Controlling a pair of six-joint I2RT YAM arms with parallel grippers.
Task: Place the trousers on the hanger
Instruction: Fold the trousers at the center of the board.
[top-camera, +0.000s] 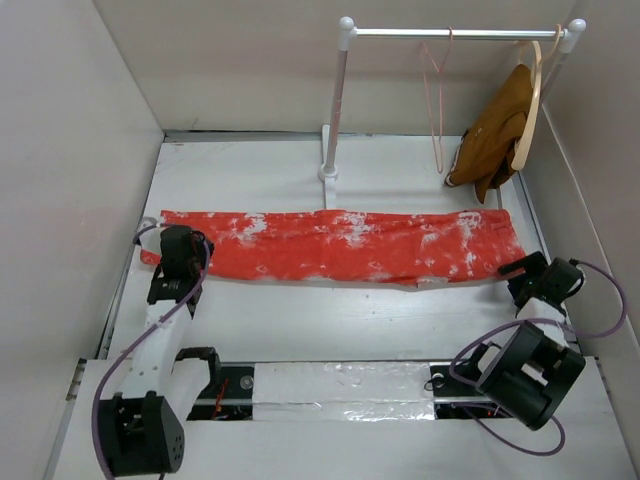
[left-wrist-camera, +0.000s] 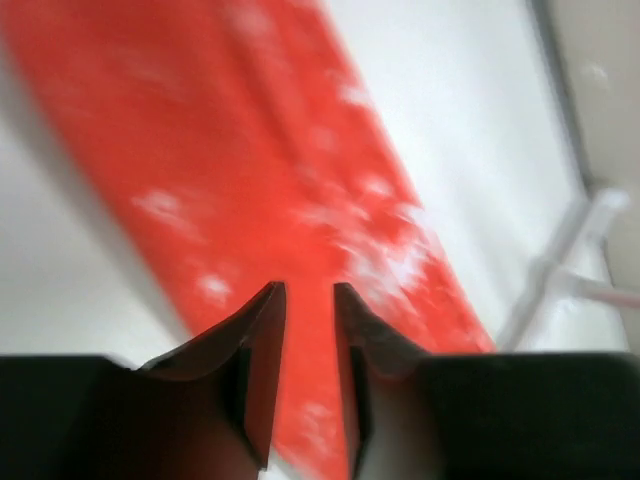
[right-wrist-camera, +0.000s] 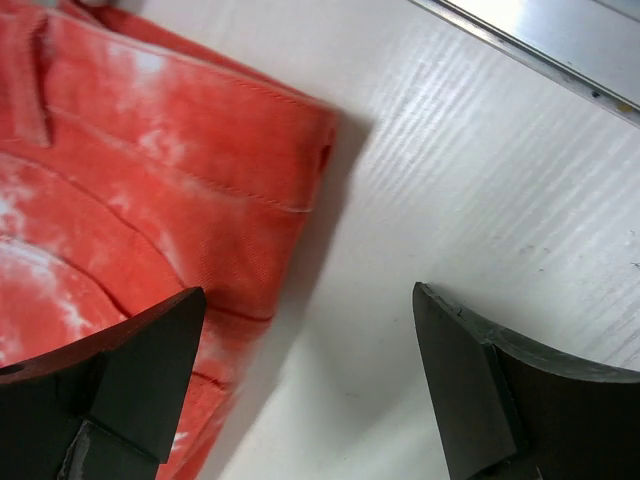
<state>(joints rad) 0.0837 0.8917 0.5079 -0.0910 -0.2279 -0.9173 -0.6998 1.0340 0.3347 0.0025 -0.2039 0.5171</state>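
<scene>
The red-orange trousers (top-camera: 340, 245) with white blotches lie flat and stretched left to right across the table. The pink wire hanger (top-camera: 436, 100) hangs bare from the rack rail at the back. My left gripper (top-camera: 182, 235) is over the trousers' left end. In the left wrist view (left-wrist-camera: 310, 290) its jaws stand a narrow gap apart with the cloth (left-wrist-camera: 250, 180) lying beyond them, nothing pinched. My right gripper (top-camera: 520, 270) is at the right end, wide open (right-wrist-camera: 310, 295); one finger is above the cloth's corner (right-wrist-camera: 150, 170), the other above bare table.
A white rack with a post (top-camera: 335, 110) and a rail (top-camera: 450, 33) stands at the back. A plain brown garment (top-camera: 495, 130) hangs on a pale wooden hanger (top-camera: 530, 100) at the rail's right end. Walls close in on both sides. A foil strip (top-camera: 340, 385) runs between the arm bases.
</scene>
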